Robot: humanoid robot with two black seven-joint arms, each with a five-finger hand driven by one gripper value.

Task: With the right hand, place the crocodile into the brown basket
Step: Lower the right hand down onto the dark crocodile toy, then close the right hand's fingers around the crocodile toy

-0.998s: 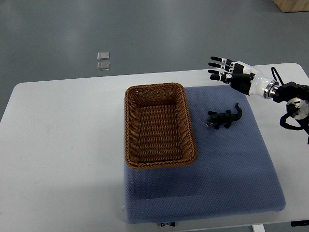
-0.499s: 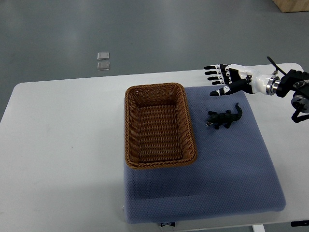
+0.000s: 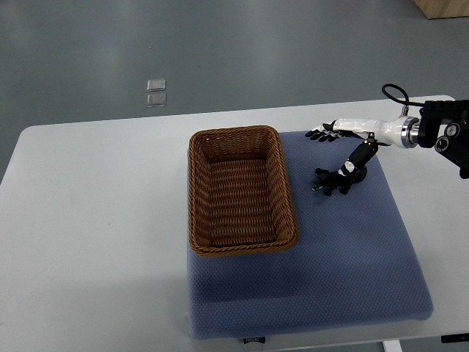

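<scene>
Dark-green crocodile [image 3: 334,181] is not yet grasped, right hand [image 3: 352,127] is held just above it, fingers [image 3: 319,135] spread wide; lowering and closure are required next.

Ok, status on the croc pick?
Right hand open over crocodile, no grasp. It lies on blue mat beside brown basket. Basket empty, nothing between. Left arm out of view.

The brown basket [image 3: 196,191] was woven wicker, coarse-ribbed and matt. The blue mat [image 3: 330,271] was cloth, finely dimpled and matt. The surface [image 3: 95,220] was white, smooth, with low sheen. The crocodile [image 3: 333,180] appeared dark and matt; material undetermined. The right hand [image 3: 350,128] showed a glossy white plastic shell.
</scene>
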